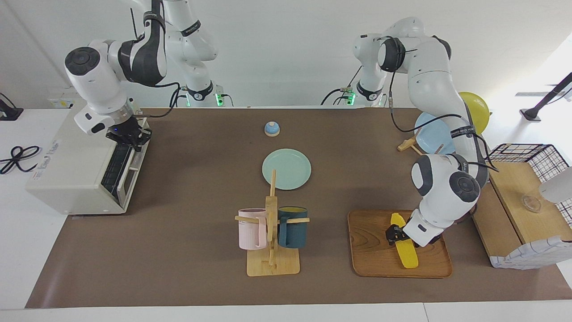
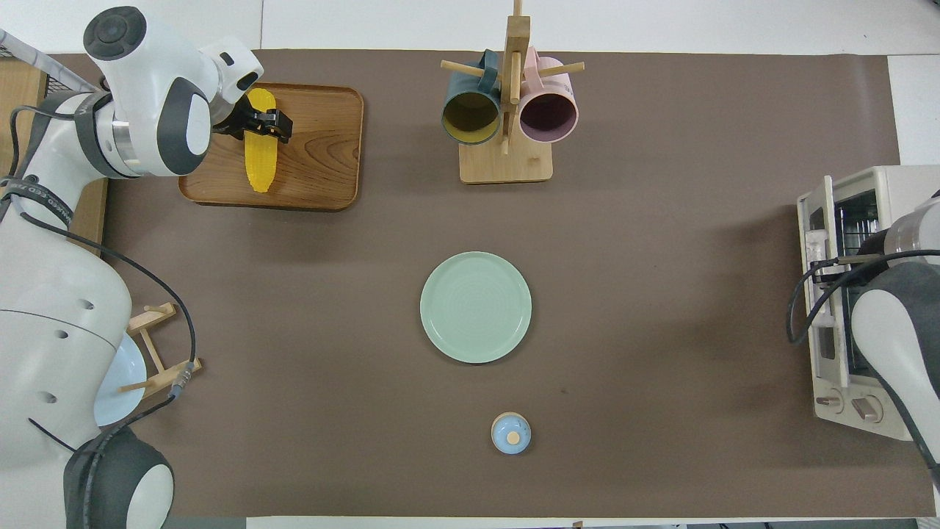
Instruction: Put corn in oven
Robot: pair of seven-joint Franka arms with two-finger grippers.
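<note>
A: The left gripper (image 1: 395,234) is closing on the corn (image 1: 404,247) near one end, on the wooden tray (image 1: 371,250). It could tip and slip out – the long end lies free.

B: The right gripper (image 1: 129,135) sits closed at the oven (image 1: 67,165) door.

A: One corn, one oven, two mugs (image 1: 292,226), one green plate (image 1: 286,169).

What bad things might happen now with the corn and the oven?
1. The left gripper sits across the corn near one end, on the wooden tray. Lifted from there, the long cob might tip or slip out.
2. The right gripper is at the oven door. If the door isn't fully down, the corn may bump it.
</note>
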